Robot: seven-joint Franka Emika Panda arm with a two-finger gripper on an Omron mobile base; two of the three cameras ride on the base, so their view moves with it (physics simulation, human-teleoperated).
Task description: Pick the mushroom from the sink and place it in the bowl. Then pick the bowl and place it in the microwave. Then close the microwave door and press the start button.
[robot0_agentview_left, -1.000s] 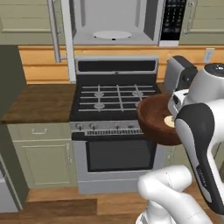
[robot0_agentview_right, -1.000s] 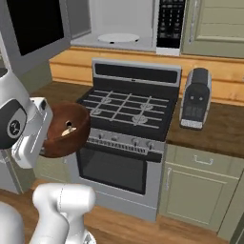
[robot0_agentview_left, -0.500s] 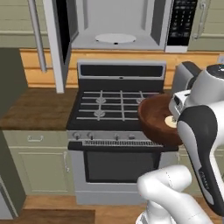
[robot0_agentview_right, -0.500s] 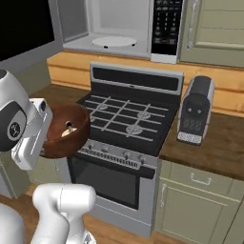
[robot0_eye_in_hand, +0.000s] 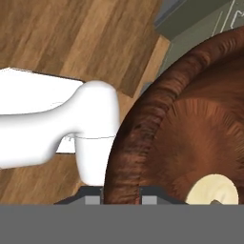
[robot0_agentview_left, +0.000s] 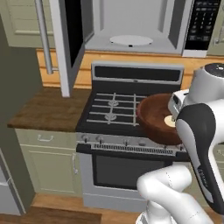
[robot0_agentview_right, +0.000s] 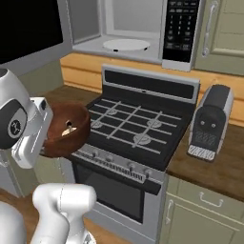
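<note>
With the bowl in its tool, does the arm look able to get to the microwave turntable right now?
Probably yes: the microwave door stands swung open and the turntable is bare. The held bowl hangs low in front of the stove, so it must rise.

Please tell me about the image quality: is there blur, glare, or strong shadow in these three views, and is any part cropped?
Left base view: sharp, flat even light, no glare on the open microwave door.
Right base view: equally crisp; the bowl casts no visible shadow.
Hand view: no blur, but the bowl sits so close that it is cropped; the mushroom is cut at the bottom edge.
</note>
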